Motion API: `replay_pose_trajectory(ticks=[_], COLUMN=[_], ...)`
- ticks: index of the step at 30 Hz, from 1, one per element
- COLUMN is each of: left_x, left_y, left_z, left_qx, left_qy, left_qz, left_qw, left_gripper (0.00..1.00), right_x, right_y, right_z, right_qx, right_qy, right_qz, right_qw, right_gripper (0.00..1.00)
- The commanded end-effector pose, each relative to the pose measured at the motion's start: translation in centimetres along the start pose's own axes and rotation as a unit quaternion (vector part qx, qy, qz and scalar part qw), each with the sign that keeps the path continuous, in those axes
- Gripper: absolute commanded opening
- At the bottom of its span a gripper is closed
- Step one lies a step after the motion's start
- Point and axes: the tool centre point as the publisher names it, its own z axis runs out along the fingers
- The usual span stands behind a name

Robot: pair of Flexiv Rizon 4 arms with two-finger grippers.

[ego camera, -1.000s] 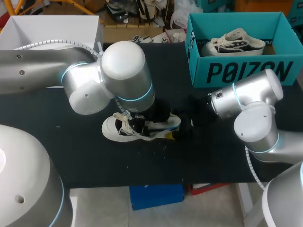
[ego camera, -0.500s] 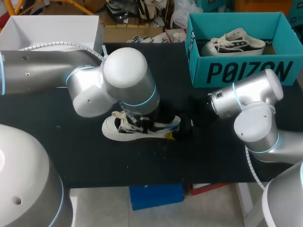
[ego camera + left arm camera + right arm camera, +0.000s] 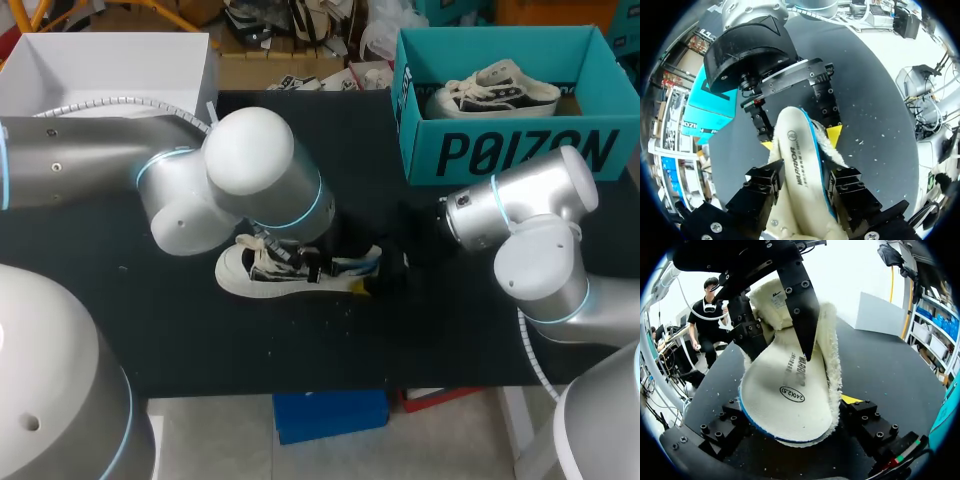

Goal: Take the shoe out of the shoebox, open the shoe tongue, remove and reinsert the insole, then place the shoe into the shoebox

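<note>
Bracing the heel: the right pincer [image 3: 790, 412] sits low on the desk [image 3: 450, 330]. Its yellow-tipped fingers press on both sides of the heel end, pinching the sneaker [image 3: 240, 275]. This looks meant to stop the shoe sliding while the other arm works inside it.
Left pincer: the left pincer [image 3: 802, 182] comes down over the shoe's opening, closed on the insole [image 3: 785, 390] from two sides near its middle. A grip there should let the arm steer the insole's whole length.
Insole pose: it is tilted, with the heel end raised above the shoe's heel and the front down in the shoe. It is partly out of the shoe (whether leaving or going back in, I cannot tell).
Sneaker's place: it lies lengthwise near the middle of the desk, toe toward my left. It is well apart from the teal shoebox [image 3: 500, 150] at the far right, which holds a second sneaker [image 3: 495, 90].
Sneaker's look: a low white shoe with dark lacing and a shaggy cream fleece lining [image 3: 832, 355].
Insole's look: a smooth cream face with an oval stamp and a thin blue rim. It is bendy enough to curve in the grip.
</note>
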Motion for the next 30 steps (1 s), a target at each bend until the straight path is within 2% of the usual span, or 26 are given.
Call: replay_pose_trajectory(ticks=[1,10,19,21,22,26,30], left_x=[0.2,-0.3,-0.5,-0.5,-0.6,-0.2,0.4], left_y=[0.1,-0.1,-0.1,-0.1,-0.1,-0.1,0.1], left_z=[0.2,1.0,1.9,1.9,1.8,1.2,-0.3], left_qx=[0.001,0.005,0.007,0.008,0.008,0.009,0.031], left_qy=[-0.005,-0.009,-0.003,-0.003,-0.003,-0.002,0.005], left_qz=[-0.005,-0.017,-0.021,-0.022,-0.022,-0.011,0.005], left_qw=[1.0,1.0,1.0,1.0,1.0,1.0,0.999], left_gripper=[0.44,0.39,0.39,0.29,0.0,0.0,0.0], right_x=[-0.1,-0.1,-0.1,-0.1,-0.1,-0.1,-0.1], right_y=[-0.1,-0.1,-0.1,-0.1,-0.1,-0.1,-0.1], right_z=[0.1,0.1,0.1,0.1,0.1,0.1,0.1], right_qx=[0.001,0.001,0.001,0.001,0.001,0.001,0.001], right_qy=[0.0,0.0,0.0,0.0,0.0,0.0,0.0], right_qz=[0.001,0.001,0.001,0.001,0.001,0.001,0.001], right_qw=[1.0,1.0,1.0,1.0,1.0,1.0,1.0], right_gripper=[0.0,0.0,0.0,0.0,0.0,0.0,0.0])
